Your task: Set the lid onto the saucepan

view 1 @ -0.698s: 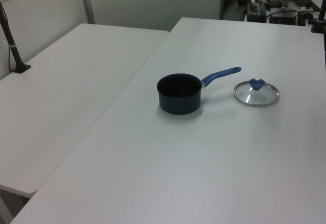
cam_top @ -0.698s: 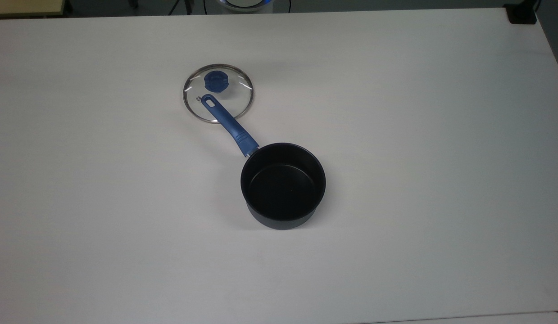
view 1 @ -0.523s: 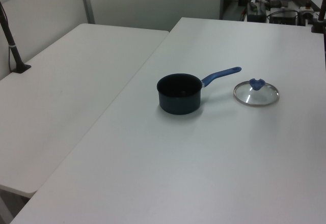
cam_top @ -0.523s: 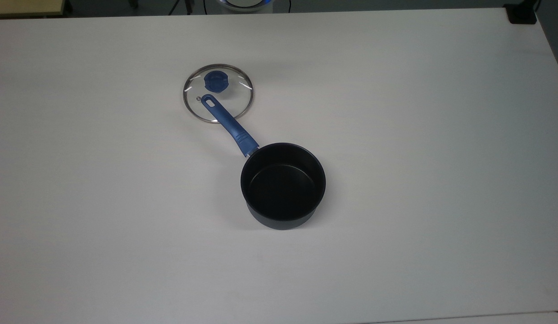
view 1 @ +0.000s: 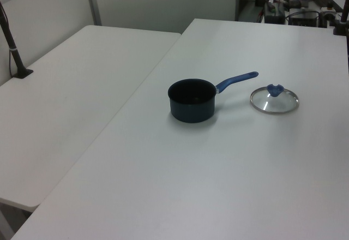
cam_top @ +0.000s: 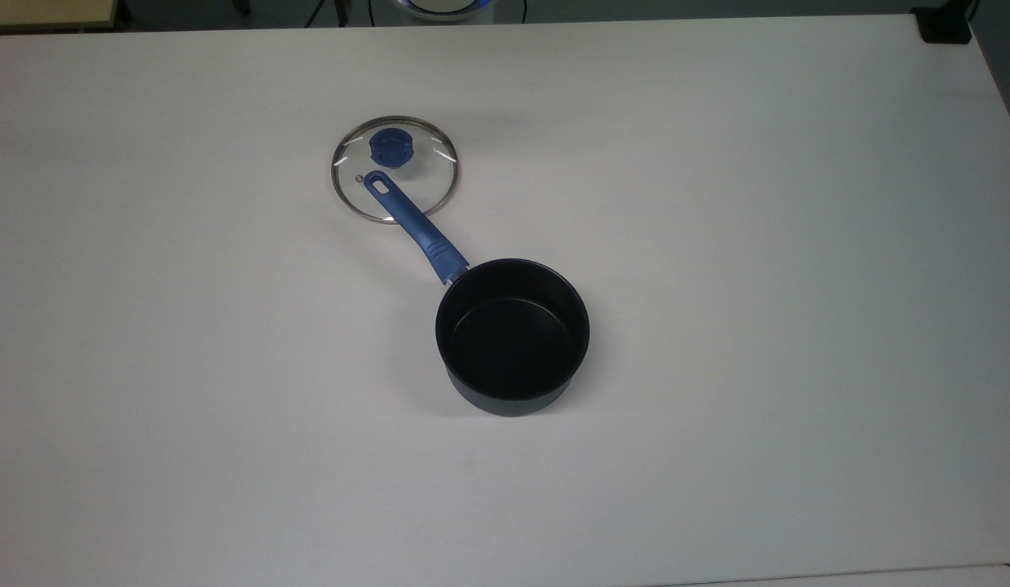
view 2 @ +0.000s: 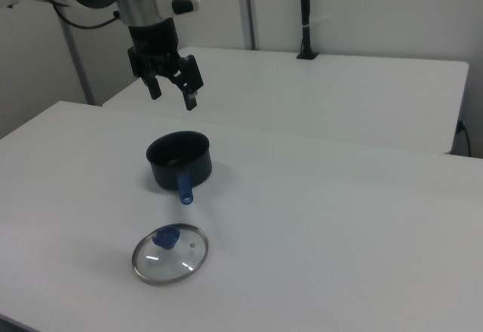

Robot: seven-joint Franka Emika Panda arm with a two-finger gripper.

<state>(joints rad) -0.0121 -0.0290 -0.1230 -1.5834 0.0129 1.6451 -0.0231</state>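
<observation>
A: The white table (cam_top: 757, 244) is bare apart from two things, and a second white table (view 1: 71, 87) stands beside it in the left view. Has anything shifted in the last moment?

B: Nothing. Held against the pictures from just before, the lid (cam_top: 394, 169) and the saucepan (cam_top: 512, 336) sit exactly where they were. Neither has been touched.

A: Where is the lid?

B: In the top view it lies flat on the table at about ten o'clock from the saucepan, blue knob (cam_top: 390, 148) upward. The saucepan's blue handle (cam_top: 413, 225) points that way, and its end appears over the lid's glass. In the left view the handle end looks apart from the lid, raised above the table, so the overlap seems a matter of angle.

A: And the gripper (view 2: 172, 87)?

B: In the right view it hangs in the air above and beyond the saucepan, at roughly twelve o'clock from it. Its two fingers stand spread apart, with nothing between them.

A: So what does that mean for the task?

B: It looks barely begun. The arm probably has to travel to the knob, and the handle end nearby may crowd the approach.
</observation>
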